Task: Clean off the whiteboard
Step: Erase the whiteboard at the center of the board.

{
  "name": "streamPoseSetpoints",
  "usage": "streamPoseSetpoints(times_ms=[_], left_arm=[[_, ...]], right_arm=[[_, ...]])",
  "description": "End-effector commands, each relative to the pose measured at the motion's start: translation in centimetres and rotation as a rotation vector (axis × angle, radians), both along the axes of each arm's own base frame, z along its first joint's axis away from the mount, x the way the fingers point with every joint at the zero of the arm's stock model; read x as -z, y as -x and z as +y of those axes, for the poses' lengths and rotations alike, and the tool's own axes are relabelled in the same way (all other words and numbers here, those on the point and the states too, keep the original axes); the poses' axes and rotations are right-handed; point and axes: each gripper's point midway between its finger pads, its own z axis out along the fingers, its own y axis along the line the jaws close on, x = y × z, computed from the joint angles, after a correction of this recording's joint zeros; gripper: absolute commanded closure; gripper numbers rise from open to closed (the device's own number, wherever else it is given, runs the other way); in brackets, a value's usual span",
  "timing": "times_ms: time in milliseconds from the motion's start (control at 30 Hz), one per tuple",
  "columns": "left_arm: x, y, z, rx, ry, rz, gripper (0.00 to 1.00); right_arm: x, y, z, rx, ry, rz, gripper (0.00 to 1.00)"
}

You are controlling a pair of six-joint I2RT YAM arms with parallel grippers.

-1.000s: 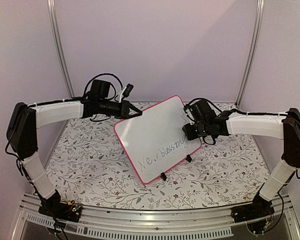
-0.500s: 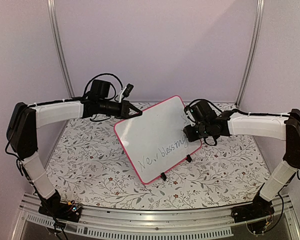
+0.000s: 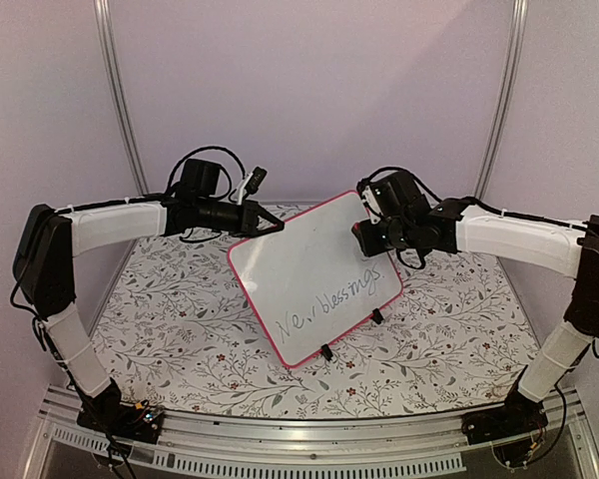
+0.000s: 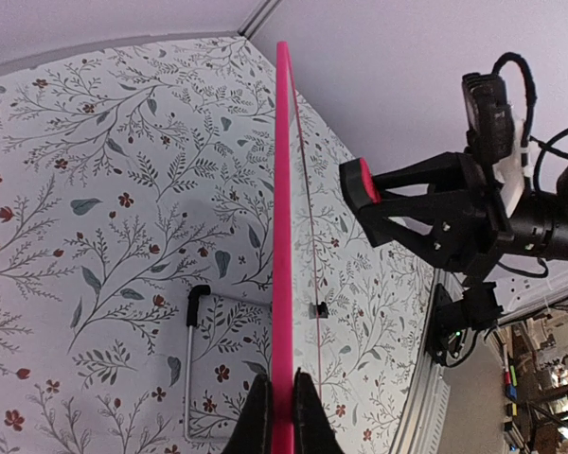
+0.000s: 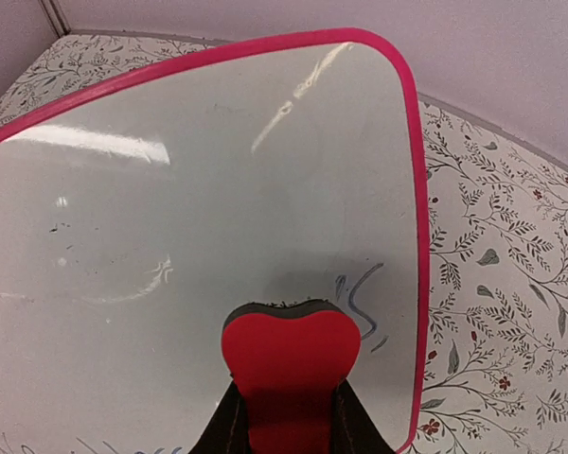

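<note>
Our left gripper [image 4: 282,416] pinches the whiteboard [image 3: 304,269] at 10 o'clock to brace it; right gripper [image 5: 287,416] squeezes the red eraser [image 5: 291,359] for wiping.

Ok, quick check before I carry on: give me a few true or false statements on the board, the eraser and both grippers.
1. The left gripper is clamped on the pink rim of the whiteboard. True.
2. The whiteboard is wiped clean. False: dark handwriting runs across its lower part.
3. The right gripper holds a red eraser. True.
4. The whiteboard lies flat. False: it stands tilted on its black clip feet.
5. The red eraser is at the board's near bottom corner. False: in the top view it is by the upper right corner, above the handwriting.
</note>
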Motion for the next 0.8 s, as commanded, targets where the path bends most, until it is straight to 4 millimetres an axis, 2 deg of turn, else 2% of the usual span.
streamPoseSetpoints(times_ms=[0,233,767], left_arm=[[0.0,0.5,-0.5,0.018,-0.028,-0.048,1.00],[0.0,0.5,-0.5,0.019,-0.026,-0.046,1.00],[-0.1,0.6,-0.6,0.020,-0.026,-0.048,1.00]], right_arm=[[2.7,-0.2,0.3,0.003,0.060,0.038,1.00],[5.2,0.4,-0.5,0.015,0.099,0.079,1.00],[6.9,1.8,-2.0,0.025,0.126,0.108,1.00]])
